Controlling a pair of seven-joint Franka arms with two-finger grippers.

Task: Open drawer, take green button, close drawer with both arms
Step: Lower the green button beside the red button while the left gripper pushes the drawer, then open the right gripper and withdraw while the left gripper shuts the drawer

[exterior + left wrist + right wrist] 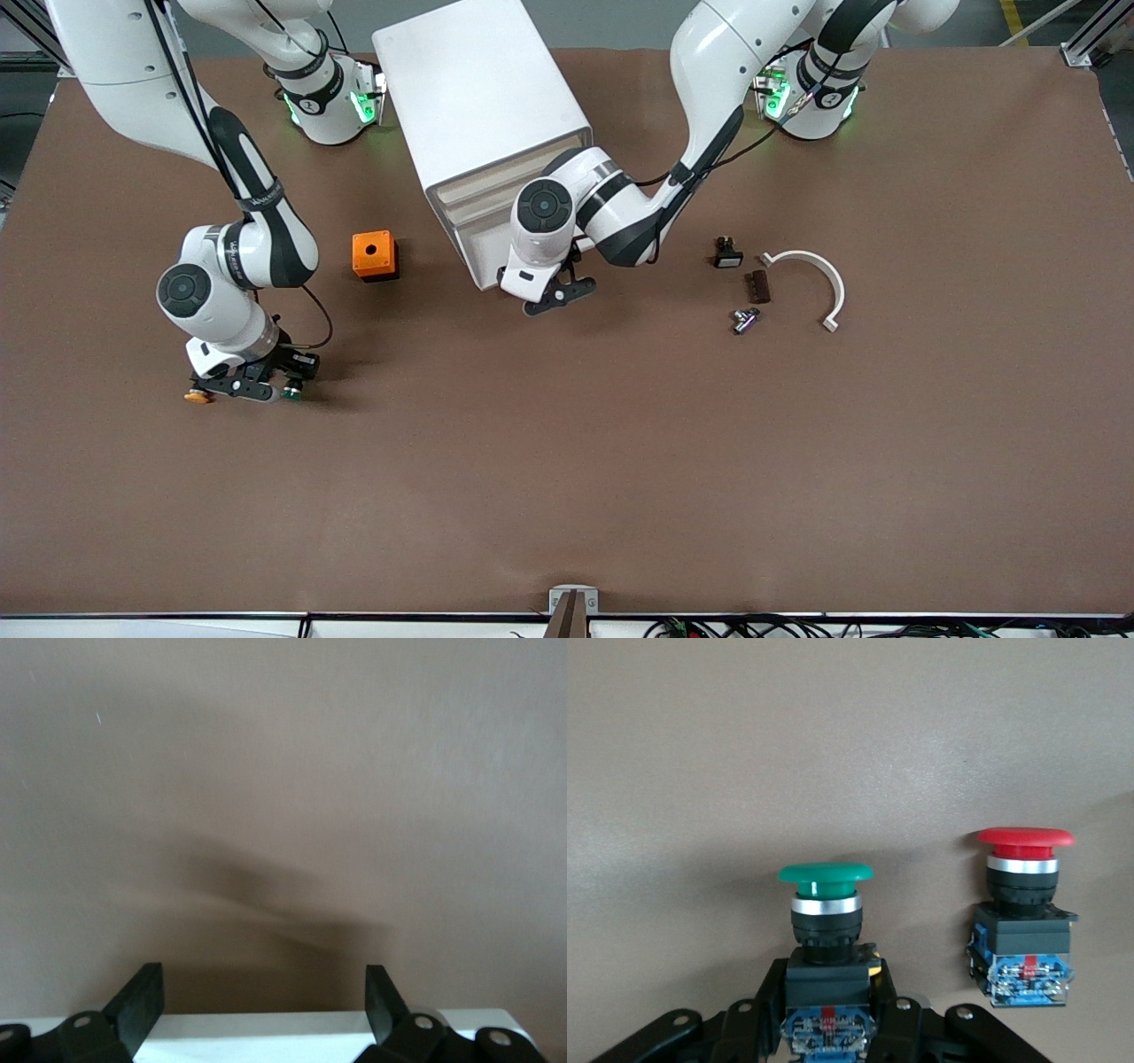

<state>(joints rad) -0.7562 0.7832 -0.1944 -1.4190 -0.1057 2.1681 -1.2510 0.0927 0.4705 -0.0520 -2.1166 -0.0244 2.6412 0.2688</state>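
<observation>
Right gripper (251, 387), low over the table (567, 496) toward the right arm's end, was pinching the black body of the green button (826, 904), its long axis running out past the fingertips with the cap foremost. A red-capped button (1024, 920) lay just beside it, apart; an orange-capped button (197, 396) showed at the gripper's outer edge in the front view. Left gripper (554, 297), fingers spread and empty, hung at the front of the white cabinet (483, 115), right at the lower drawer (489, 266), which still stood partly open; its contents were hidden. The left arm was judged nearer for closing it.
</observation>
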